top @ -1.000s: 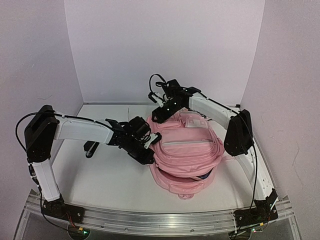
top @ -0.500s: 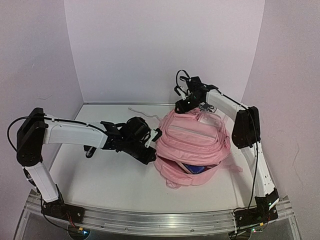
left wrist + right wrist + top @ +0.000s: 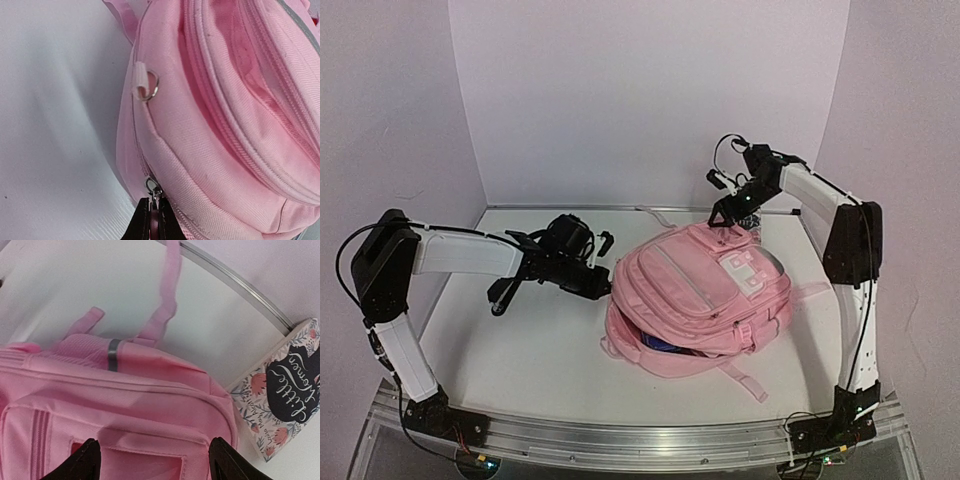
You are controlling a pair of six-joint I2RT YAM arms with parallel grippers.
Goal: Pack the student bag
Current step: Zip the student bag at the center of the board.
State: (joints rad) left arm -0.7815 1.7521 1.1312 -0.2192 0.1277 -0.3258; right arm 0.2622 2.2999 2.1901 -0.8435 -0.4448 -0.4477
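The student bag (image 3: 705, 290), a soft pink backpack, lies flat on the white table right of the middle. Its main zip gapes along the near side, and something blue (image 3: 665, 345) shows inside. My left gripper (image 3: 607, 286) is at the bag's left edge. In the left wrist view its fingers (image 3: 142, 226) are shut on the metal zipper pull (image 3: 153, 188) of the bag (image 3: 225, 125). My right gripper (image 3: 730, 220) hovers over the bag's far end. It (image 3: 155, 460) stands open, its tips spread wide above the pink fabric (image 3: 125, 390) with nothing clamped.
A book with a floral cover reading "Little Women" (image 3: 287, 390) lies just beyond the bag's far right corner, near the metal rail (image 3: 240, 287) at the back wall. A thin black object (image 3: 502, 295) lies on the table under the left arm.
The bag has turned, and now lies flatter. The right gripper moved right and back along its far end. The left gripper shifted back, staying shut on the zipper pull.
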